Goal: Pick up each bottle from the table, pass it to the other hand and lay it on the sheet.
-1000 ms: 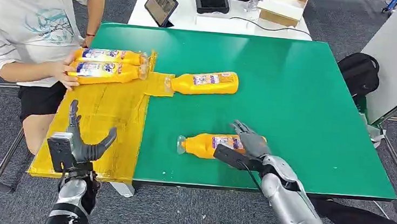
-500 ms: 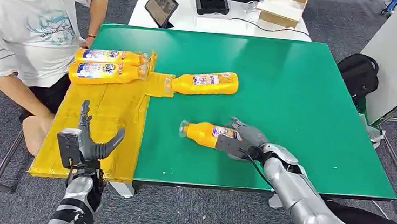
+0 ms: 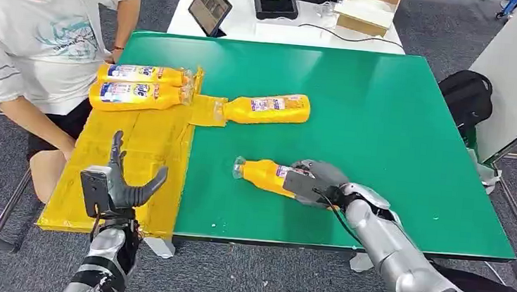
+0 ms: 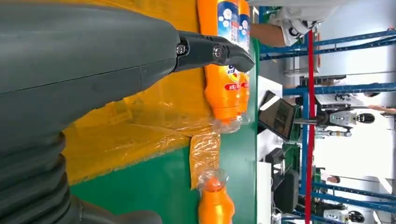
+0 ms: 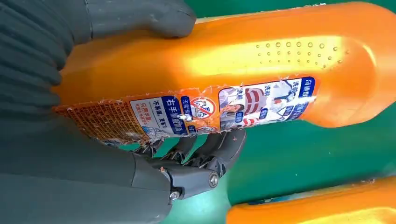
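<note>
An orange bottle (image 3: 264,174) lies near the front of the green table (image 3: 384,129), cap pointing left. My right hand (image 3: 316,182) grips its base end. In the right wrist view the thumb and fingers (image 5: 205,154) wrap around the labelled body of the bottle (image 5: 243,70). My left hand (image 3: 122,185) is open, fingers spread, above the front of the yellow sheet (image 3: 136,142). Two bottles (image 3: 138,73) (image 3: 136,95) lie side by side at the sheet's far end. A further bottle (image 3: 266,108) lies on the table with its cap on the sheet's flap.
A person in a white shirt (image 3: 32,34) sits at the table's left side, close to the sheet. A white table behind holds a tablet (image 3: 209,5), a black device (image 3: 276,3) and a cardboard box (image 3: 370,4). A black bag (image 3: 466,93) sits off the right edge.
My right hand closed around the near bottle, which turned and shifted slightly away from me. The left hand sank a little. The person's hand drew back from the bottles on the sheet.
</note>
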You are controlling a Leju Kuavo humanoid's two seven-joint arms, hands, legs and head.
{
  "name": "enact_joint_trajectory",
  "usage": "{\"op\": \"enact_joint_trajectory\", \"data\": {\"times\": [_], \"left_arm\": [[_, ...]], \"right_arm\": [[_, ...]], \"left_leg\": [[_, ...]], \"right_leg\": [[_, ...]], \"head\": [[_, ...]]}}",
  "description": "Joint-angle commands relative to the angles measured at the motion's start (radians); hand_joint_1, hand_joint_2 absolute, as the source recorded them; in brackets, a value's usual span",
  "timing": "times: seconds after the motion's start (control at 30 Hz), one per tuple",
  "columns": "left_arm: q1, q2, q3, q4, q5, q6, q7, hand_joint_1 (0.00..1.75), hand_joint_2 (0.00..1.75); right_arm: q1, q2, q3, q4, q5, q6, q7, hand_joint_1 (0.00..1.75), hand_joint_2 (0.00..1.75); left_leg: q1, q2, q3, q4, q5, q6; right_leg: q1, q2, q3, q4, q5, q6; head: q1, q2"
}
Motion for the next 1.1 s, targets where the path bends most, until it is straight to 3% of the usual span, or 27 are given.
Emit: {"op": "enact_joint_trajectory", "data": {"times": [0.03, 0.07, 0.17, 0.27, 0.43, 0.8, 0.93, 1.1], "left_arm": [[0.01, -0.004, -0.027, 0.005, 0.001, -0.005, 0.006, 0.0, 1.75], [0.03, -0.012, -0.03, -0.034, 0.0, -0.012, 0.01, 0.0, 1.75], [0.052, -0.027, -0.062, -0.097, 0.012, -0.037, 0.041, 0.0, 1.75], [0.058, -0.036, -0.106, -0.128, 0.051, -0.077, 0.071, 0.0, 1.75], [0.066, -0.03, -0.164, -0.154, 0.108, -0.12, 0.102, 0.0, 1.75], [0.073, -0.021, -0.217, -0.188, 0.193, -0.222, 0.147, 0.0, 1.75], [0.076, -0.018, -0.25, -0.201, 0.291, -0.335, 0.19, 0.0, 1.75], [0.079, -0.019, -0.272, -0.213, 0.29, -0.336, 0.19, 0.0, 1.75]], "right_arm": [[0.18, 0.067, -0.114, -0.153, -0.087, -0.243, -0.062, 1.75, 1.75], [0.258, 0.12, -0.203, -0.303, -0.083, -0.383, -0.119, 1.75, 1.75], [0.374, 0.21, -0.323, -0.591, -0.087, -0.558, -0.212, 1.75, 1.75], [0.421, 0.249, -0.38, -0.715, -0.116, -0.656, -0.291, 1.75, 1.75], [0.442, 0.274, -0.42, -0.752, -0.13, -0.736, -0.383, 1.75, 1.75], [0.445, 0.269, -0.413, -0.717, -0.154, -0.716, -0.426, 1.75, 1.75], [0.452, 0.272, -0.376, -0.648, -0.15, -0.648, -0.451, 1.75, 1.75], [0.457, 0.295, -0.36, -0.612, -0.171, -0.617, -0.481, 1.75, 1.75]], "left_leg": [[0.001, -0.002, 0.004, -0.003, 0.0, 0.001], [0.001, -0.001, 0.003, -0.002, 0.0, 0.001], [0.001, 0.002, 0.002, -0.001, -0.002, 0.0], [0.0, 0.0, -0.006, 0.001, -0.001, 0.0], [0.0, -0.004, -0.006, 0.0, -0.002, 0.002], [0.0, 0.0, -0.005, -0.001, -0.002, 0.001], [0.0, 0.0, -0.004, -0.001, -0.002, 0.001], [0.0, 0.001, -0.004, -0.001, -0.002, 0.001]], "right_leg": [[0.002, -0.003, 0.006, -0.004, 0.0, -0.003], [0.002, -0.002, 0.004, -0.002, 0.0, -0.002], [0.001, 0.001, 0.003, -0.001, -0.001, -0.003], [0.001, 0.0, -0.005, 0.003, -0.001, -0.002], [0.0, -0.004, -0.005, 0.002, -0.003, -0.002], [0.0, -0.001, -0.004, 0.0, -0.001, -0.003], [0.001, -0.001, -0.003, -0.001, -0.002, -0.003], [0.001, 0.0, -0.003, -0.001, -0.001, -0.003]], "head": [[0.0, 0.0], [0.0, 0.0], [0.001, 0.0], [0.0, 0.0], [0.0, 0.0], [0.0, 0.0], [0.0, 0.0], [0.0, 0.0]]}}
